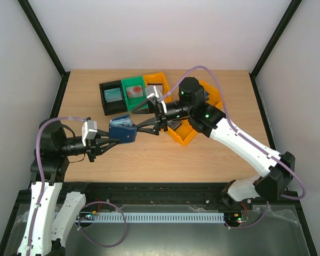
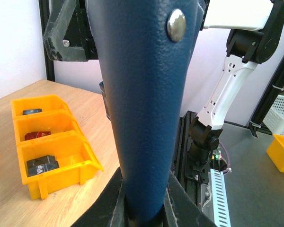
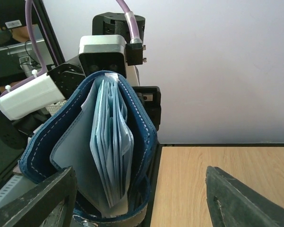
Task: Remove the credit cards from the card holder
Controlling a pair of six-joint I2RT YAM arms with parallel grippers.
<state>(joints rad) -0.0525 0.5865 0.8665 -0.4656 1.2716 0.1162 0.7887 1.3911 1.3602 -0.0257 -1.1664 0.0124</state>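
Note:
The card holder (image 1: 124, 132), a dark navy wallet, is held above the table in my left gripper (image 1: 115, 140), which is shut on its folded end. In the left wrist view its navy outside with a metal snap (image 2: 176, 25) fills the middle, clamped at my left gripper (image 2: 145, 204). The right wrist view looks into the card holder (image 3: 109, 151): light grey-blue slot leaves, and I cannot make out any card among them. My right gripper (image 1: 135, 120) is open wide just beyond the wallet's open side, empty; it also shows in its own view (image 3: 142, 203). A teal card (image 1: 113, 96) and a red card (image 1: 134, 92) lie in bins.
A black bin (image 1: 104, 101), a green bin (image 1: 127, 84) and orange bins (image 1: 161, 79) stand at the back middle. Another orange bin (image 1: 182, 137) lies under the right arm. The left wrist view shows a three-part orange bin (image 2: 87, 158) holding dark and red cards.

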